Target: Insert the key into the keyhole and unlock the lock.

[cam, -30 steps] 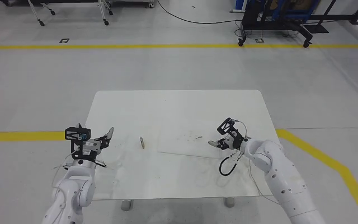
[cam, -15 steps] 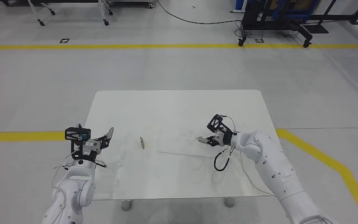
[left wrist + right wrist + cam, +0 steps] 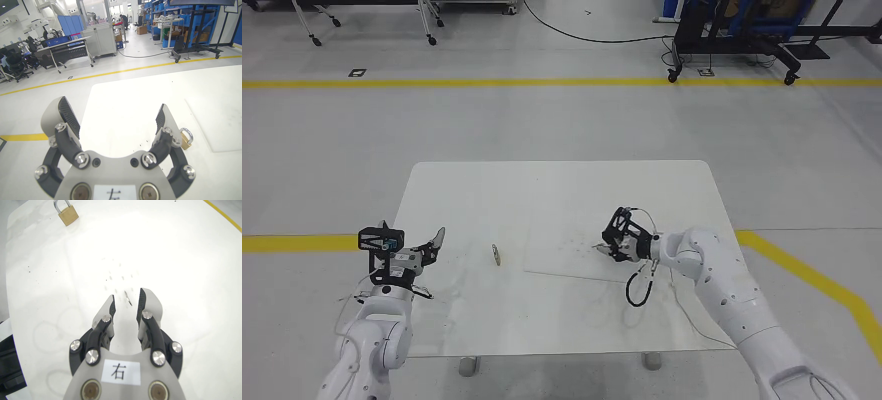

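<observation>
**Over the key: right claw arrives, spread and empty**

At the middle of the white table [image 3: 542, 190], the right gripper [image 3: 610, 246] now hangs low over the thin white mat [image 3: 562, 230]. A second ago it was farther toward the table's right edge. Half a second ago it was partway across, and it now stands at the key's spot. In the right wrist view its two fingers are parted to a moderate gap and hold nothing. The key [image 3: 128, 298] lies flat on the mat between the right gripper's [image 3: 127, 293] tips, closer to one pad than the other. It appears to touch neither. A black cable loop [image 3: 637, 290] hangs below that wrist, as it did before.

The key itself has not shifted across the frames. Neither has the padlock [image 3: 496, 254], a small brass body with a silver shackle that looks seated in the body. It lies flat on the bare table, just off the mat's left edge, well apart from the key. From the right wrist it shows far ahead of the fingers [image 3: 68, 212].

The left gripper [image 3: 432, 249] stays where it was at the table's left edge, unmoved through all three frames. In its own view the left gripper [image 3: 113, 106] is spread wide and grips nothing. The padlock [image 3: 186, 139] sits on the table near it, partly hidden behind one finger.
</observation>
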